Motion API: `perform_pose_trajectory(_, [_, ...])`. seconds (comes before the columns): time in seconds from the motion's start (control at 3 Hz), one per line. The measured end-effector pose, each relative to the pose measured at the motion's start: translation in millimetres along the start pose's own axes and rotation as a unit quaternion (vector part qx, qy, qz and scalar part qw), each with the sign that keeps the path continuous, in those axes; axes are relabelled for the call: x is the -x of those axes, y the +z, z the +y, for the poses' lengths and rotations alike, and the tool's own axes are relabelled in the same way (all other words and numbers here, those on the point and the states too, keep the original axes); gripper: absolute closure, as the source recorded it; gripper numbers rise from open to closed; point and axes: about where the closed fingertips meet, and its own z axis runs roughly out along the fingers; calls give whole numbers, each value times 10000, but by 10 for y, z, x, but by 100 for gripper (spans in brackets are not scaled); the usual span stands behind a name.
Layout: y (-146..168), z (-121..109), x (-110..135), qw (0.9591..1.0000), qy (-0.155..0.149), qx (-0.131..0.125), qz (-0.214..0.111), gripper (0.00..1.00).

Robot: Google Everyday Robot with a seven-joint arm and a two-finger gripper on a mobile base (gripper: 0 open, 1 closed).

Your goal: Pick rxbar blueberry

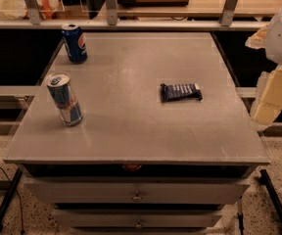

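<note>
Clearance around the rxbar blueberry (181,92) is generous: it lies flat on the right half of the tabletop (131,131), long side running left to right, nothing touching it. The Pepsi can (75,43) stands at the far left corner and the Red Bull can (65,99) nearer on the left, both well apart from the bar, so neither should hinder a grasp from above. The gripper (270,99) hangs off the tabletop's right edge, about level with the bar and not over it yet; it is set wide open. Approach seems the step in hand, likely ending in a close across the bar's short width.
</note>
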Motion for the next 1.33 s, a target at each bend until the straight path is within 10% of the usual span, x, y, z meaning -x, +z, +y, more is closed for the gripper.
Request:
perform_pose_trajectory(0.67, [68,-71,92,9990,-441,78,-10,0])
perform_pose_trajectory(1.33, [809,-220,703,9760,-2105,558,76,0])
